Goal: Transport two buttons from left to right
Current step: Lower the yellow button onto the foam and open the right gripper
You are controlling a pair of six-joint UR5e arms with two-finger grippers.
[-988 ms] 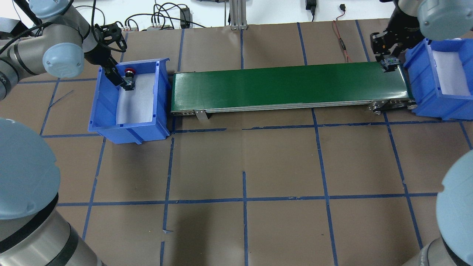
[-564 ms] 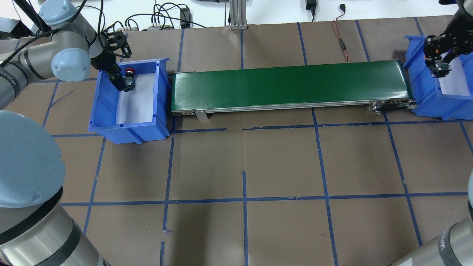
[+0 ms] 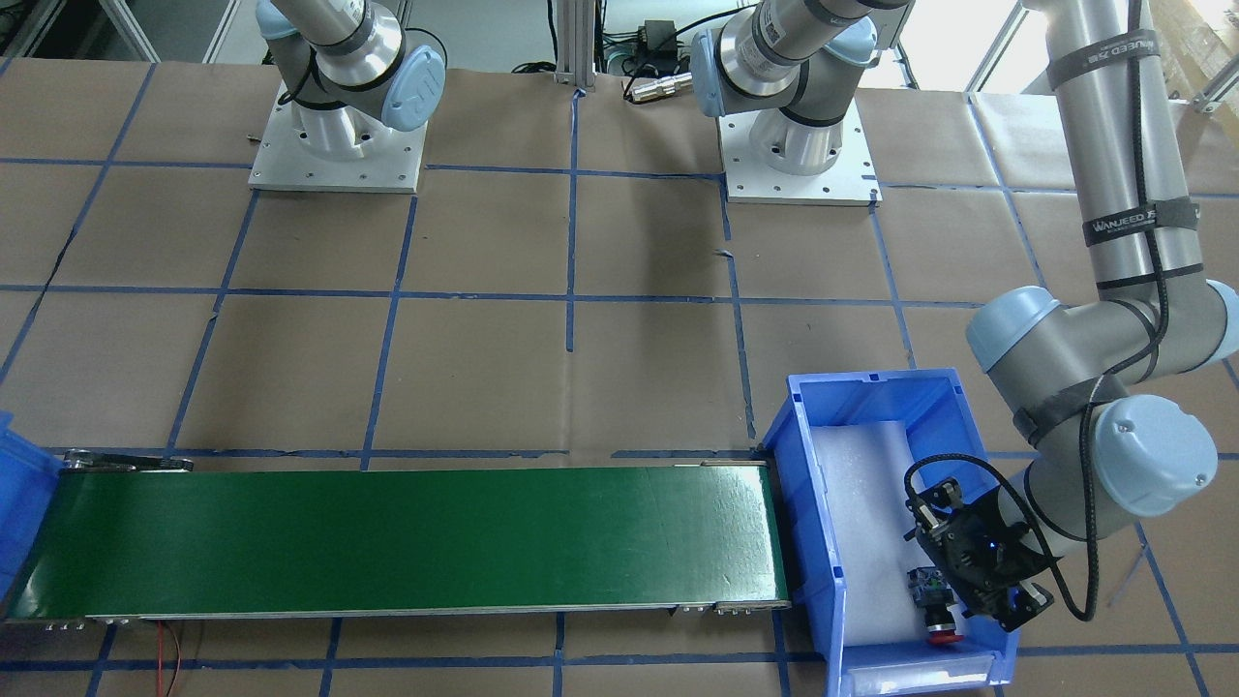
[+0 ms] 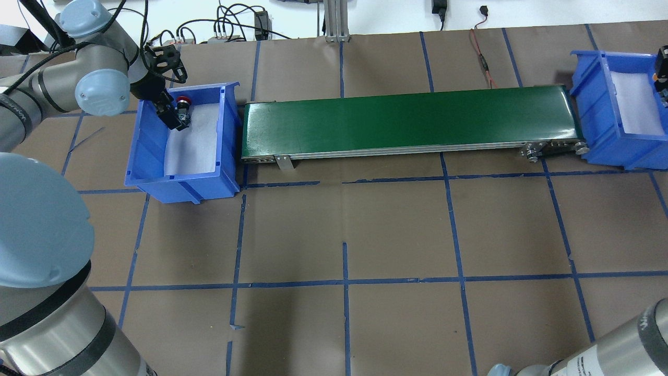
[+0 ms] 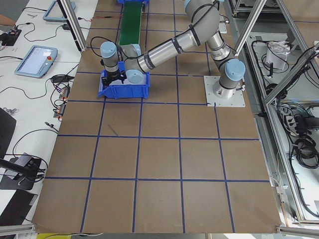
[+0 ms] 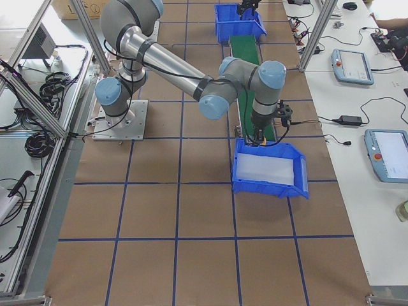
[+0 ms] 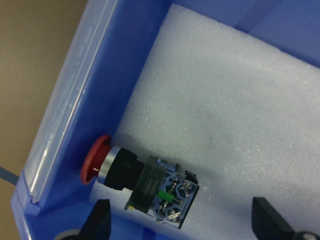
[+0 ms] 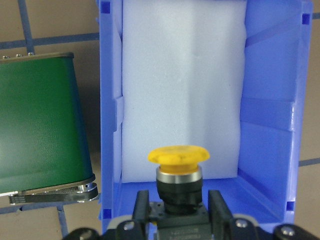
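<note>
The red button [image 7: 145, 177] lies on its side on white foam in the left blue bin [image 4: 148, 156], its cap against the bin's far wall; it also shows in the overhead view [image 4: 182, 107] and the front view [image 3: 937, 605]. My left gripper [image 7: 182, 225] is open and hangs right over it, a finger on each side, not touching; it shows in the overhead view [image 4: 172, 116] too. My right gripper [image 8: 180, 207] is shut on the yellow button [image 8: 178, 156], cap up, above the near end of the right blue bin [image 8: 270, 115]. In the overhead view this gripper [image 4: 663, 78] is cut by the right edge.
A green conveyor belt [image 4: 407, 122] runs between the left bin and the right bin [image 4: 595, 115]. Both bins have white foam floors. Cables lie behind the belt at the table's far edge. The brown table has blue tape lines.
My right gripper has carried the yellow button from the belt's right end rightwards over the right bin. My left gripper has shifted slightly by the red button.
</note>
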